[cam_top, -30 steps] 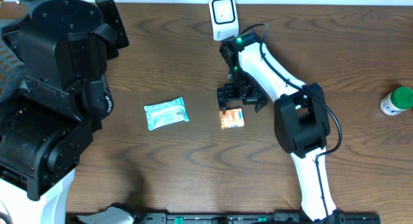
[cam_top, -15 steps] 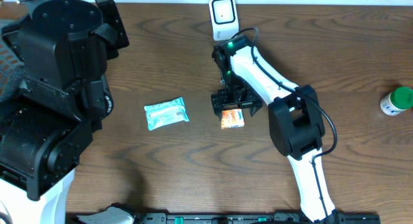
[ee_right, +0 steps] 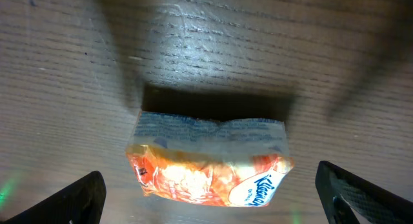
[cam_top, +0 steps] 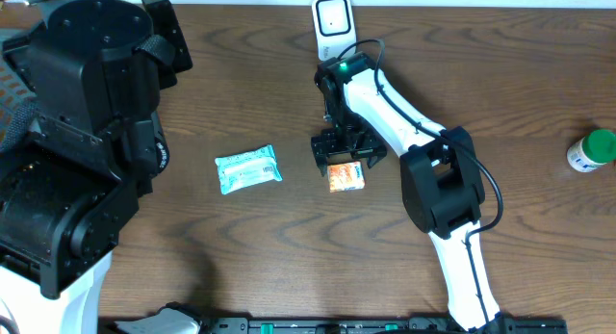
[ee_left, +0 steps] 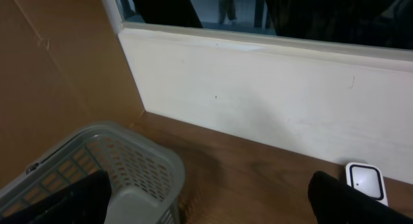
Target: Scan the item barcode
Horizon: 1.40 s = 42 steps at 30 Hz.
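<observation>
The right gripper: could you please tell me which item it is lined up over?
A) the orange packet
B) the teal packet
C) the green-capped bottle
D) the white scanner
A: in the right wrist view, the orange packet lies flat on the table between the open fingers, and from overhead the right gripper sits right at that packet, not closed on it.

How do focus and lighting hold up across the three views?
Overhead: sharp and evenly lit, the orange packet clear, the left arm a dark mass. Right wrist: the close-up is soft, with a bright patch on the table above the packet and a dark shadow along its upper edge. Left wrist: dim and slightly blurred, basket and scanner recognizable.
</observation>
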Motion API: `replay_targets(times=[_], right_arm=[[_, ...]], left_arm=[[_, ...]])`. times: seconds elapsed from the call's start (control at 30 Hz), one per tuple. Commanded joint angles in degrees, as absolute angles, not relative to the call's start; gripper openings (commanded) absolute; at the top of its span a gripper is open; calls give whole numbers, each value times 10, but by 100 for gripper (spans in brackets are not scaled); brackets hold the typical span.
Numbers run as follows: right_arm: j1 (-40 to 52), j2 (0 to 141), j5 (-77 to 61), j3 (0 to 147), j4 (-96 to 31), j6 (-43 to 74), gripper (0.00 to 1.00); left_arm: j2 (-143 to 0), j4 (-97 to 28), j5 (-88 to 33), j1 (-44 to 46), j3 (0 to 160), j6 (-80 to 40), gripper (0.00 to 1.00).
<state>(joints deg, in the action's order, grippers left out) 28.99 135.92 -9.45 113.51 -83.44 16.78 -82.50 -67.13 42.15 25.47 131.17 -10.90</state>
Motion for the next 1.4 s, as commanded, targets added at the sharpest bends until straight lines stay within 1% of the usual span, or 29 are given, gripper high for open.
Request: replay_targets(times=[0.0, 0.17, 0.37, 0.47, 0.57, 0.7, 0.77, 0.93, 1.0, 1.03, 1.17, 1.37], right_arm=[[294, 1374, -100, 1143, -834, 157, 99], [294, 1405, -115, 1143, -840, 157, 99], [293, 1406, -115, 1143, -857, 157, 86], [294, 1406, -115, 1143, -858, 157, 75], [293, 1406, -115, 1143, -856, 157, 72], [292, 1406, -115, 1147, -855, 157, 63], [292, 1406, -115, 1156, -858, 156, 62], [292, 1406, -118, 1205, -940, 162, 59], [292, 1406, -139, 1224, -975, 162, 58], [292, 1405, -159, 1226, -976, 157, 51], [293, 1402, -240, 1225, -976, 158, 54], [292, 1402, -278, 1225, -976, 185, 55]], left_arm=[[-820, -673, 425, 251, 1315, -116, 98], [-820, -673, 425, 251, 1315, -116, 98], [-820, -673, 425, 251, 1315, -116, 98], [-820, -673, 425, 251, 1315, -116, 98], [-820, -673, 425, 251, 1315, -116, 98], [-820, -673, 425, 251, 1315, -116, 98], [-820, -673, 425, 251, 1315, -116, 98], [-820, -673, 425, 251, 1315, -116, 98], [-820, -673, 425, 251, 1315, -116, 98], [-820, -673, 425, 251, 1315, -116, 98], [-820, -673, 425, 251, 1315, -116, 98], [-820, -673, 425, 251, 1315, -116, 98]])
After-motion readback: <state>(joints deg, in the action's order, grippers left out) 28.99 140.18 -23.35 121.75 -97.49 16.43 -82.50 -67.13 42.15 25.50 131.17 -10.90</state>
